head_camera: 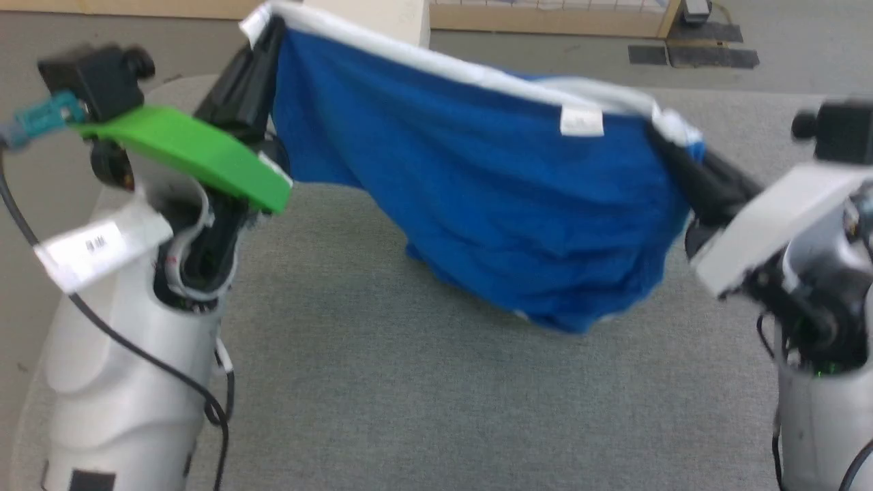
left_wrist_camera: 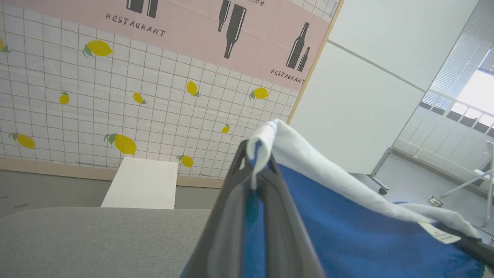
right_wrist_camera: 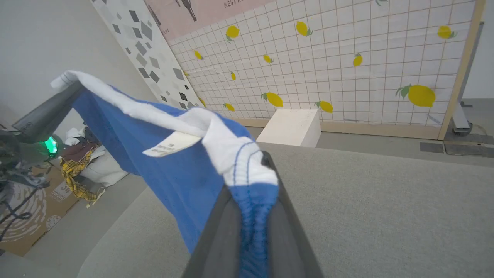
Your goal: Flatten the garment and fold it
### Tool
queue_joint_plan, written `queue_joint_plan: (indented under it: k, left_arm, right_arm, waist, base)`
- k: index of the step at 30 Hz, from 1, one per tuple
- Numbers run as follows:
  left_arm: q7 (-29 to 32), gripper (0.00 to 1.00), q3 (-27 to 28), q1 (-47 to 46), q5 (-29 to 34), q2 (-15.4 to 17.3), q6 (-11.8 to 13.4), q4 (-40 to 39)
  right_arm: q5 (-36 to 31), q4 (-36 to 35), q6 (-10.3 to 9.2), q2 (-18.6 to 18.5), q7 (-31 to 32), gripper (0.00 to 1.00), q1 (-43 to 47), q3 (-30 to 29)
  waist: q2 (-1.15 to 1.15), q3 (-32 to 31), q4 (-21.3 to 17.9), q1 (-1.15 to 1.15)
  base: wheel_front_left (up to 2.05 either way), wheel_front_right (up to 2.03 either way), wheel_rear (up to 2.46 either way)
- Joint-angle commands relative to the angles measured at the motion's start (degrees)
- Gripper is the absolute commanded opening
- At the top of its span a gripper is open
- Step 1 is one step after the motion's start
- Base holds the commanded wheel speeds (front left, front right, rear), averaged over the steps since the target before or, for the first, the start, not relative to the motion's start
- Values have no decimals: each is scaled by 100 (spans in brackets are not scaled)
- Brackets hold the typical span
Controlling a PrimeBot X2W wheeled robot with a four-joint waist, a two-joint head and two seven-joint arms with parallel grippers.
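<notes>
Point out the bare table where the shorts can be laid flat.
The widest bare stretch of table lies near the robot, between the left arm and right arm, in front of the hanging shorts. A smaller strip lies beyond the right gripper. It is crowded mid-table, where the hem sags low.

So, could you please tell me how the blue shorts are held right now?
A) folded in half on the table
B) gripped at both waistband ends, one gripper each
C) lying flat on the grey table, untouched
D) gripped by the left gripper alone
B: the left gripper and right gripper each pinch one waistband end, and the shorts hang between them over the table.
</notes>
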Motion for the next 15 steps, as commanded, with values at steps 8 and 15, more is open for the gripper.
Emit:
queue_joint_plan:
  k: [8,15]
  left_arm:
    - [759,0,-18,-1615,67,285,211,822]
    - [554,0,86,-3028,388,361,456,1844]
  right_arm:
    - [452,1182,-8,81,960,0,-2456,-373]
    - [-250,2703,-8,200,285,0,-4482,-558]
  waist:
    - [0,103,-132,0]
    - [0,653,-353,0]
  base:
    - [0,0,0]
    - [0,0,0]
